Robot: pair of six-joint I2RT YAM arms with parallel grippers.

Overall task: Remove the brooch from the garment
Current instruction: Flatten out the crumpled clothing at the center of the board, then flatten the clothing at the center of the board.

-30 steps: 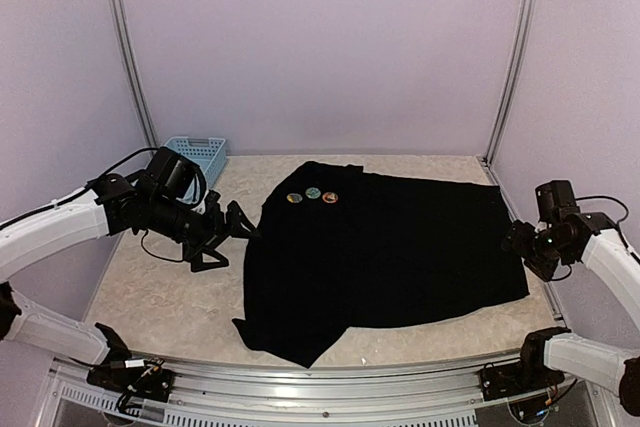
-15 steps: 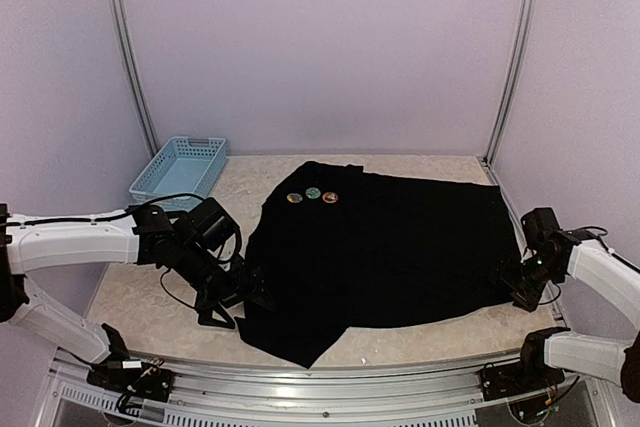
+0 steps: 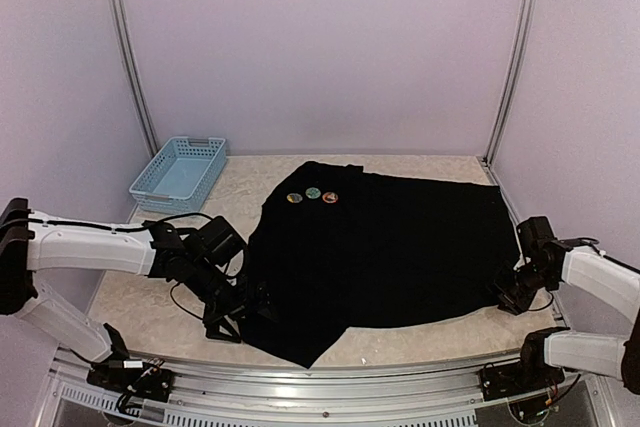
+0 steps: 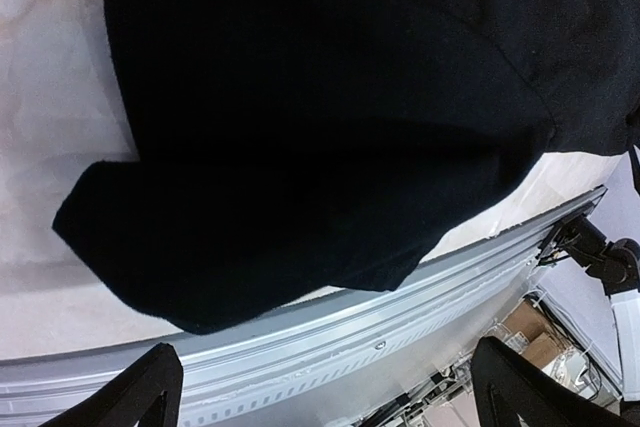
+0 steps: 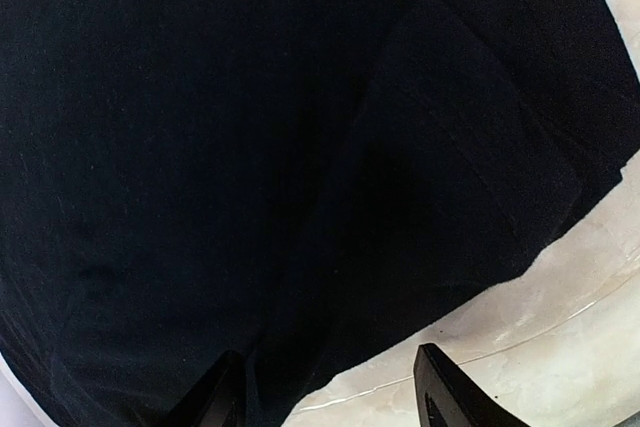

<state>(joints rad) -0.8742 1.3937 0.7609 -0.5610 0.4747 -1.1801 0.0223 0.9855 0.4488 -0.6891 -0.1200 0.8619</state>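
Black fingers (image 4: 150, 387) of the left end effector (image 3: 240, 307) are spread wide and grasp nothing. They sit low just beside the near-left hem of the garment (image 3: 390, 247), and I cannot tell if they touch the cloth. Behind them the wrist tilts down. The white forearm runs nearly level across the worktop (image 3: 150, 297) from the left edge, with a cable looping under it.

The right end effector (image 3: 508, 297) is likewise released. Its fingers (image 5: 440, 382) are parted over the garment's near-right edge, where a folded layer of cloth ends on the pale stone-patterned surface. Its white forearm reaches in from the right side, bent low at the wrist.

The garment lies spread flat over the middle of the worktop. Three round brooches (image 3: 313, 195) sit in a row near its far-left edge, well apart from both end effectors. A light-blue basket (image 3: 180, 169) stands at the far-left corner.
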